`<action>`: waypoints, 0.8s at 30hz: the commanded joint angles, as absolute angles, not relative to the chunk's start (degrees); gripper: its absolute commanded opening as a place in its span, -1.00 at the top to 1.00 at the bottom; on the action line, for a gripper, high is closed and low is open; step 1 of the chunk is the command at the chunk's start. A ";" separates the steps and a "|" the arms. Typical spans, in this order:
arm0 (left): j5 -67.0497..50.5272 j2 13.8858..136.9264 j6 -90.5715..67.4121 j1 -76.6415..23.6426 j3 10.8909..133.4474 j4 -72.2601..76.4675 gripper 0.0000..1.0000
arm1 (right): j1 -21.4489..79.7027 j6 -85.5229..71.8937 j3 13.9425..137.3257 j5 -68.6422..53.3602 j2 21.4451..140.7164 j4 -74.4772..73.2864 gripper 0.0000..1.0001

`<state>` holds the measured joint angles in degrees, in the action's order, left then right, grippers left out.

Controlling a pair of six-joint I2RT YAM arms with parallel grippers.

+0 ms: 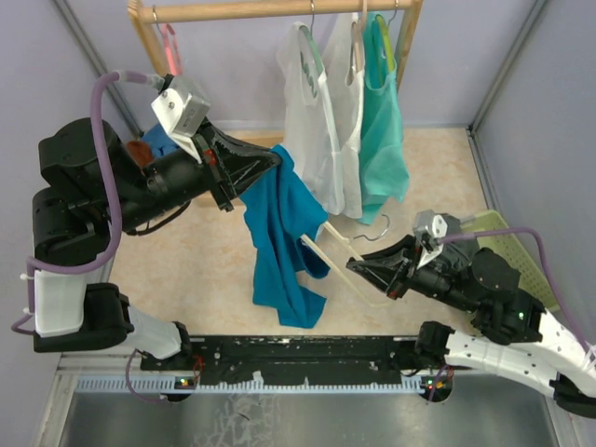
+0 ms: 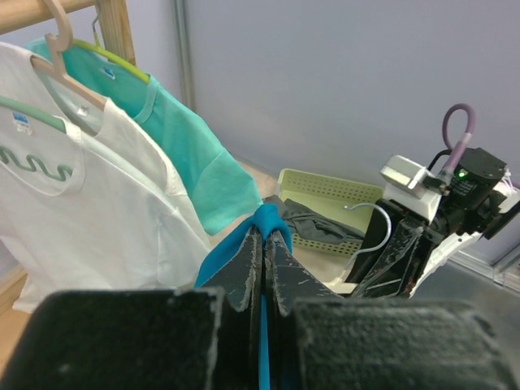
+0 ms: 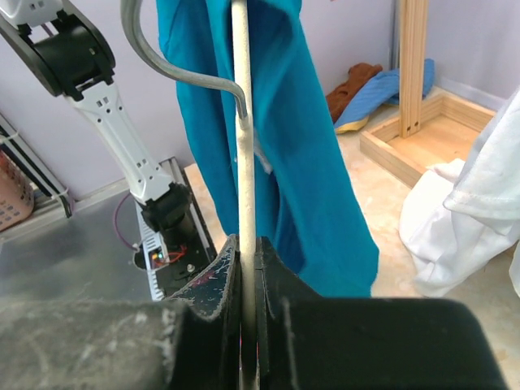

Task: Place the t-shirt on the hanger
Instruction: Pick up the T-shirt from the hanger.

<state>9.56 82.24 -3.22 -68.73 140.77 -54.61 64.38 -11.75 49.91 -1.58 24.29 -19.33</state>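
Observation:
The teal-blue t-shirt hangs in the air from my left gripper, which is shut on its top fold. The cloth shows pinched between the fingers in the left wrist view. My right gripper is shut on one arm of the cream hanger. The hanger's far end reaches into the hanging shirt, and its silver hook points away from the shirt. In the right wrist view the hanger bar runs up from the jaws in front of the t-shirt.
A wooden rail at the back carries white shirts, a mint-green tank top and a pink hanger. A green basket stands at the right. A blue cloth and a brown one lie behind my left arm.

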 commanded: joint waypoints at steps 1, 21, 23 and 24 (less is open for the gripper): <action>5.97 81.49 -4.51 -68.60 142.26 -49.14 1.00 | 64.56 -11.41 49.73 -2.77 27.12 -15.79 1.00; 12.51 78.77 -4.94 -68.64 140.25 -53.12 1.00 | 64.55 -11.05 47.43 4.36 14.69 -0.79 1.00; 13.88 78.50 -4.70 -68.64 139.80 -53.09 1.00 | 64.53 -11.32 46.87 4.12 15.11 -0.05 1.00; 14.69 78.57 -4.64 -68.62 139.86 -53.13 1.00 | 64.56 -11.34 46.74 3.85 15.97 0.22 1.00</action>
<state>11.00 79.77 -4.71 -68.73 140.00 -53.98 64.38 -11.33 47.05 2.52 15.27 -8.25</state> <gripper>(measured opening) 0.008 0.046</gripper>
